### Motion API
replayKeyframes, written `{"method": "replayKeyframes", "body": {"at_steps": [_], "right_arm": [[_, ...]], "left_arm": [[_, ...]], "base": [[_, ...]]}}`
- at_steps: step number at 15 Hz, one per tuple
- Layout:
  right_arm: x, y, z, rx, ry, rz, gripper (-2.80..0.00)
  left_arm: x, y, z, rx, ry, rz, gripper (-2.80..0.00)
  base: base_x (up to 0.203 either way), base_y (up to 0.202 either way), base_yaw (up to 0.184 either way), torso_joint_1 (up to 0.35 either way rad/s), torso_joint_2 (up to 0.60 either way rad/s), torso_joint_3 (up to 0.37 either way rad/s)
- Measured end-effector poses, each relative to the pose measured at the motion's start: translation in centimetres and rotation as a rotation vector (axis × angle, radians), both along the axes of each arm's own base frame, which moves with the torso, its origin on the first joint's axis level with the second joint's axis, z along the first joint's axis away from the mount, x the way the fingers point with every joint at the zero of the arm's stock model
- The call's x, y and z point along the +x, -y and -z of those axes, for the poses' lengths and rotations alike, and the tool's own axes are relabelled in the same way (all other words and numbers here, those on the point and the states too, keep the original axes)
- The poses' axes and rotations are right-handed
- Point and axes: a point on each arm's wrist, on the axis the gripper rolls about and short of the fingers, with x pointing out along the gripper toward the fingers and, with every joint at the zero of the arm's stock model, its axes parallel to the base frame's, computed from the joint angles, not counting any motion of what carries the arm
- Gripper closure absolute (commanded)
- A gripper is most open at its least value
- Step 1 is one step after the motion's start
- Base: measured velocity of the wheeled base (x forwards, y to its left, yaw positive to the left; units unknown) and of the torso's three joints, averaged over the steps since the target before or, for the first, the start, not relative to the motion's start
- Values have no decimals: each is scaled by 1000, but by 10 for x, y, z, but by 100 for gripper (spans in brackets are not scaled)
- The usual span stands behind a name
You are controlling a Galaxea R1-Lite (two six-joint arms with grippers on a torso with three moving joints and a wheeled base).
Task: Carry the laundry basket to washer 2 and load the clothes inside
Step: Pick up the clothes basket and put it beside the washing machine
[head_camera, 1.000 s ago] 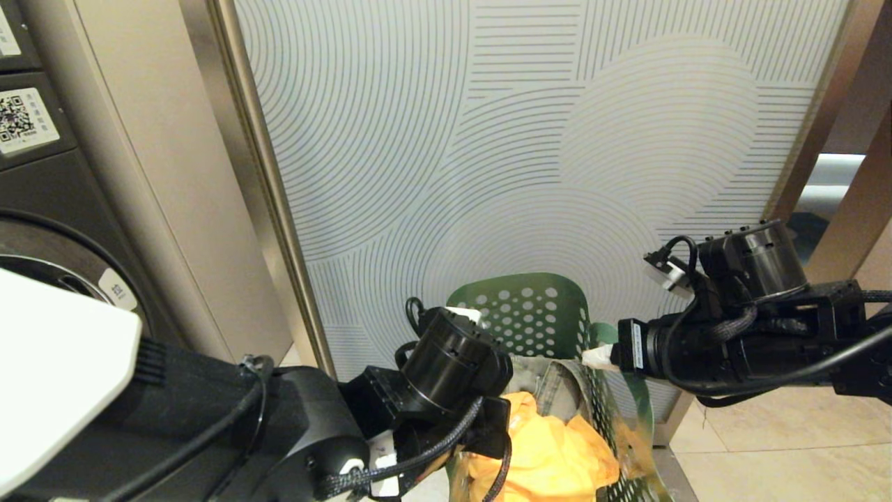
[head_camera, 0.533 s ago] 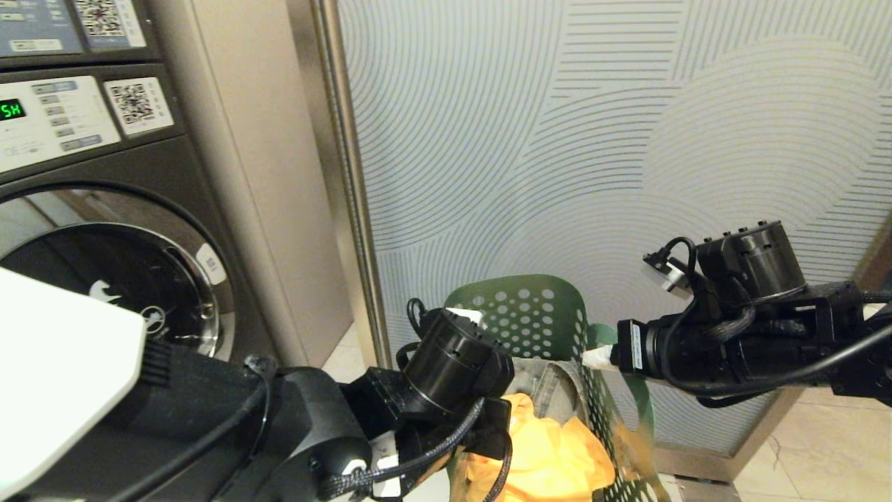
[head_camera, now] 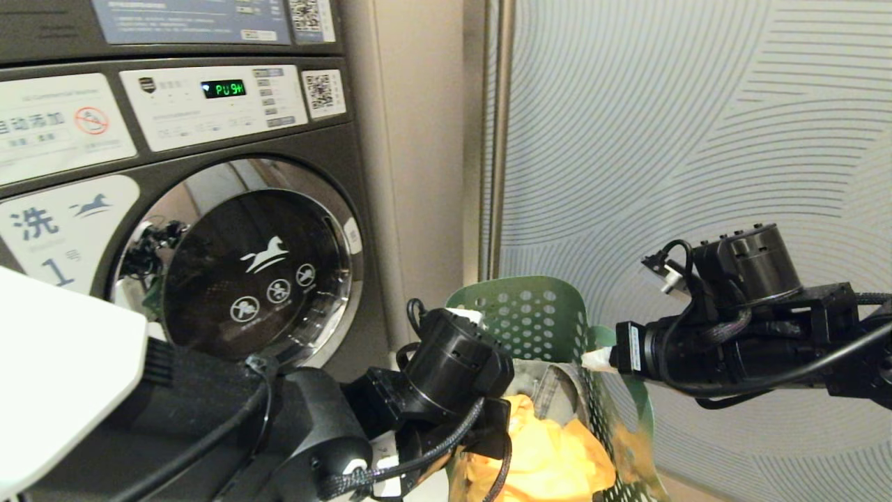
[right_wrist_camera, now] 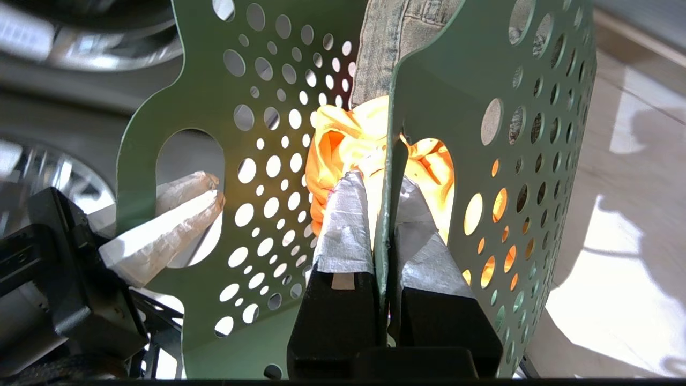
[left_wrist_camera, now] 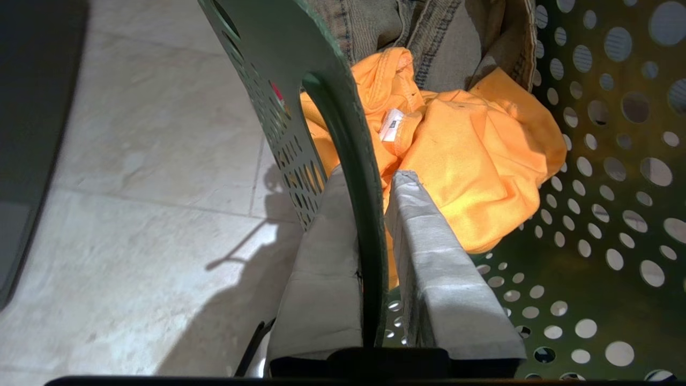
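Note:
The dark green laundry basket [head_camera: 536, 314] hangs between my two arms, in front of me and low. My left gripper [left_wrist_camera: 370, 174] is shut on the rim at one oval handle, one finger outside the wall and one inside. My right gripper [right_wrist_camera: 381, 179] is shut on the opposite handle rim in the same way. Of the clothes, a bright yellow garment [left_wrist_camera: 471, 161] lies on top inside, with a faded denim piece [left_wrist_camera: 429, 32] behind it. Washer 2 is out of view. The dark grey washer [head_camera: 265, 265] on the left carries the numeral 1.
The washer's chrome-ringed door is closed, and its panel display [head_camera: 223, 88] is lit green. A beige pillar [head_camera: 411, 174] and a metal post [head_camera: 498, 139] stand right of it, then a line-patterned wall panel [head_camera: 697, 139]. Pale tiled floor [left_wrist_camera: 134, 161] lies under the basket.
The whole scene has slid to the right, so the camera has turned left and the washer labelled 1 has come mostly into view. Both arms and the basket keep their places in the picture.

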Motion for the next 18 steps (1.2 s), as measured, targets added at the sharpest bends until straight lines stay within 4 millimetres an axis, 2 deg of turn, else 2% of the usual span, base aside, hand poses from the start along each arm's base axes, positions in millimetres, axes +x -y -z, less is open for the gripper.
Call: {"method": "replayKeyframes", "body": {"at_steps": [9,18], "right_arm": [[4,-1,7,-24,-17,17,0],[12,3,10,-35,-19,48,0]], "left_arm": [[2,3,7,14,-9,-4,0],[20,28,14,1,4,-5,0]], "base": [[1,-8,177,2,3,2],[1,-9,177,1,3,2]]}}
